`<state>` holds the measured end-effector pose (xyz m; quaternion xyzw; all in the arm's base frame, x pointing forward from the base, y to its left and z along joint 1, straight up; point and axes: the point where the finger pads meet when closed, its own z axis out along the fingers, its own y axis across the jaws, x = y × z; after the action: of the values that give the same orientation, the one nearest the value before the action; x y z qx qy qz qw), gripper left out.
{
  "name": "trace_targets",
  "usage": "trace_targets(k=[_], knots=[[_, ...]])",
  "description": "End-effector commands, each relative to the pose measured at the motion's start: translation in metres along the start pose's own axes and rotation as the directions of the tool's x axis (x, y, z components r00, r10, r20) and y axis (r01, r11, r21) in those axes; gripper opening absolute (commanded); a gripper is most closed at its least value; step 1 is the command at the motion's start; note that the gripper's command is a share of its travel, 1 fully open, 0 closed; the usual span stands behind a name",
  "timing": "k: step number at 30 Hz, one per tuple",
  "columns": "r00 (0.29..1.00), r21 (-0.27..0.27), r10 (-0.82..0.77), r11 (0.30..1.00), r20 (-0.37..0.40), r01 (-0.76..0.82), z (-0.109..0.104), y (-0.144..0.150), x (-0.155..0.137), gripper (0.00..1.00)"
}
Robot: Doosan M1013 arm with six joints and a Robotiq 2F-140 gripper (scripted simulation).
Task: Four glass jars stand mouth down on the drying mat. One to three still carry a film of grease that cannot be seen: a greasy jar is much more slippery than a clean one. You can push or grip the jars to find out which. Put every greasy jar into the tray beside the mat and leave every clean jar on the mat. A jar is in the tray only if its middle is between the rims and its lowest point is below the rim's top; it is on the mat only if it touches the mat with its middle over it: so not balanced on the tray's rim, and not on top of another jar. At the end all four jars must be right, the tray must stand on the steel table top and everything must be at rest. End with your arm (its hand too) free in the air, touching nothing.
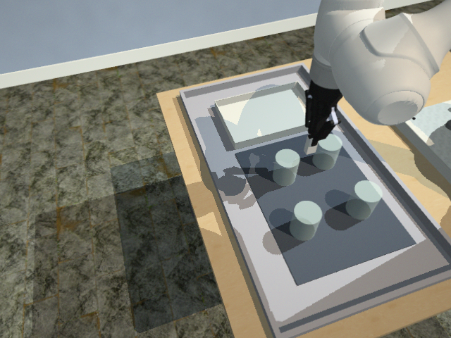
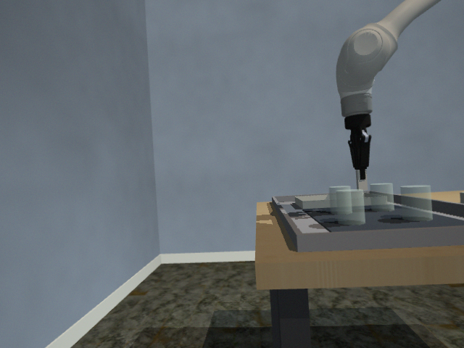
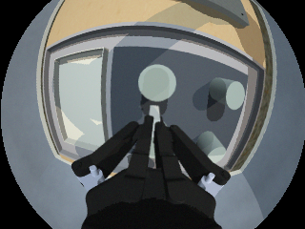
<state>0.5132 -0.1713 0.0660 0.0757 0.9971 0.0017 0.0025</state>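
Observation:
Four pale glass jars stand mouth down on the dark drying mat (image 1: 346, 251) (image 3: 128, 67). The far right jar (image 1: 328, 151) (image 2: 381, 196) (image 3: 156, 83) is the one nearest my gripper. The far left jar (image 1: 286, 167) (image 2: 339, 193), the near left jar (image 1: 306, 220) (image 2: 350, 207) and the near right jar (image 1: 363, 200) (image 2: 415, 202) stand apart from it. My gripper (image 1: 311, 145) (image 2: 361, 183) (image 3: 153, 112) is shut and empty. Its tips are down at jar height, close against the left side of the far right jar; I cannot tell if they touch. The pale tray (image 1: 223, 116) (image 2: 311, 202) (image 3: 57, 109) holds no jar.
The mat and tray lie on a rimmed steel table top (image 1: 247, 225) (image 2: 374, 238) on a wooden table (image 1: 225, 262). A second steel board (image 1: 430, 134) lies to the right. The arm's big joint (image 1: 375, 54) hangs over the far right corner.

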Motion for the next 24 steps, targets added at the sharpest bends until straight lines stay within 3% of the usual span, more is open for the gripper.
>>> trace_targets(k=[1, 24], knots=[[1.000, 0.000, 0.000, 1.000, 0.000, 0.000, -0.0001, 0.0000, 0.0003, 0.00], [1.000, 0.000, 0.000, 1.000, 0.000, 0.000, -0.0001, 0.0000, 0.0031, 0.00]])
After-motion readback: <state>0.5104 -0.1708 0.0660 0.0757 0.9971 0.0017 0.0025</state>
